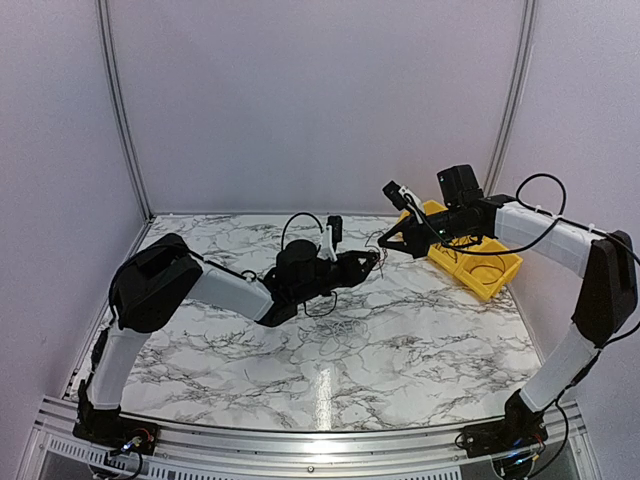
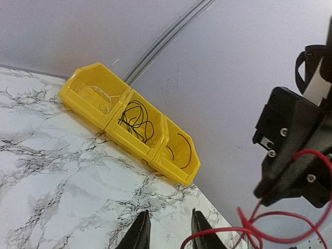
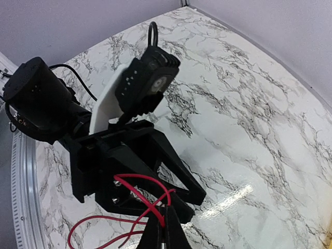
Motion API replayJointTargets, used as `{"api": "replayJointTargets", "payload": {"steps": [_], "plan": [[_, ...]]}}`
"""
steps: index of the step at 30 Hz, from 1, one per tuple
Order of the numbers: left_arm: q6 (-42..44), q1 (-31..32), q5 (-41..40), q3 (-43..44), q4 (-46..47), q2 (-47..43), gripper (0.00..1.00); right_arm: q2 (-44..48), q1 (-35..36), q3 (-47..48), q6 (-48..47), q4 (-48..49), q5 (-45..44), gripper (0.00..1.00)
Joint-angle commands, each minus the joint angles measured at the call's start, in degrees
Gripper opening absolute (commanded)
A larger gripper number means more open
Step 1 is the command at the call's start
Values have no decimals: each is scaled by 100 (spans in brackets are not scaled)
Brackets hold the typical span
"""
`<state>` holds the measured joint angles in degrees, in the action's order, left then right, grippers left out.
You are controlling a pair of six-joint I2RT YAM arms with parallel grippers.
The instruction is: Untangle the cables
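From the near left, the left arm point(image 1: 230, 290) stretches low over the desk point(image 1: 420, 340), left fingers point(image 2: 141, 232) apart beside the red cable point(image 2: 249, 226). The right arm point(image 1: 545, 235) arches in from the right, right fingers point(image 3: 163, 231) pinching that cable above mid-desk.

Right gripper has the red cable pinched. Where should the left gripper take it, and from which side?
Take the lone strand of the red cable trailing toward the left gripper, not the bunched crossing just below the right gripper. Probably come from the left gripper's own side, jaws straddling it: there it hangs single and clear; nearer the pinch the loops overlap.
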<state>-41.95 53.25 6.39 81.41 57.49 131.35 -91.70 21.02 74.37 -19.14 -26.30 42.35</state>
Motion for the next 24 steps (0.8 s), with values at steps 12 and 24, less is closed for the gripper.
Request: {"api": "replayJointTargets", "payload": {"steps": [12, 24], "plan": [[-423, -13, -1170, 234, -665, 401, 16, 399, 43, 359, 86, -111, 976, 0], [-362, -58, -1068, -29, -738, 371, 14, 715, -199, 864, -14, -484, 1065, 0]]}}
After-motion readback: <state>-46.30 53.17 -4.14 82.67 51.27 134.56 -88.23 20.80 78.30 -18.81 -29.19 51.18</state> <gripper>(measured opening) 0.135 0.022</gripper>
